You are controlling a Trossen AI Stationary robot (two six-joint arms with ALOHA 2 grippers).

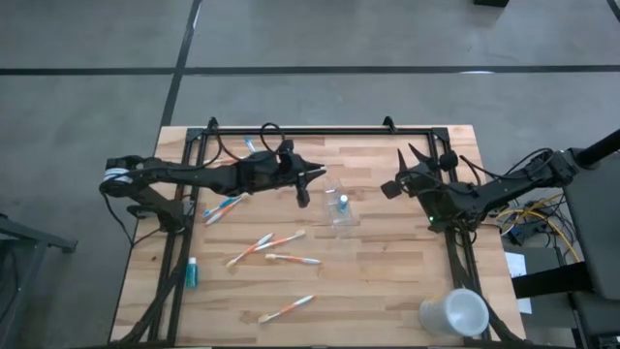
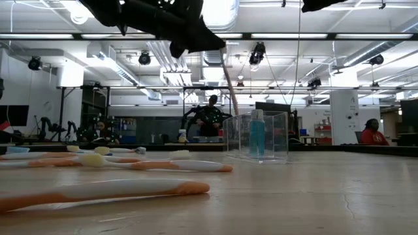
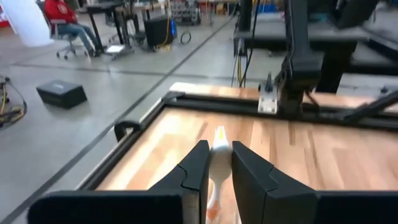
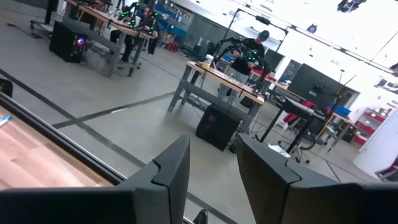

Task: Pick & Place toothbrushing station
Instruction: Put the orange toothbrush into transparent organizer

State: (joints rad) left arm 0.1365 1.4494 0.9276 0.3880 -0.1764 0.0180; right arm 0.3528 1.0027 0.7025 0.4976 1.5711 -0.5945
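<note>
One blue tube (image 1: 342, 203) upright in clear cup (image 1: 339, 219)

Overhead straight down, low table-level – both on clear cup (image 1: 339, 206)

1. A wooden table (image 1: 387, 281) stood on grey flooring.
2. An opaque white cup (image 1: 453, 314) stood upright at the table's five o'clock corner.
3. Seated persons (image 2: 209, 117) and workbenches (image 4: 217, 78) occupied the room beyond.
</note>
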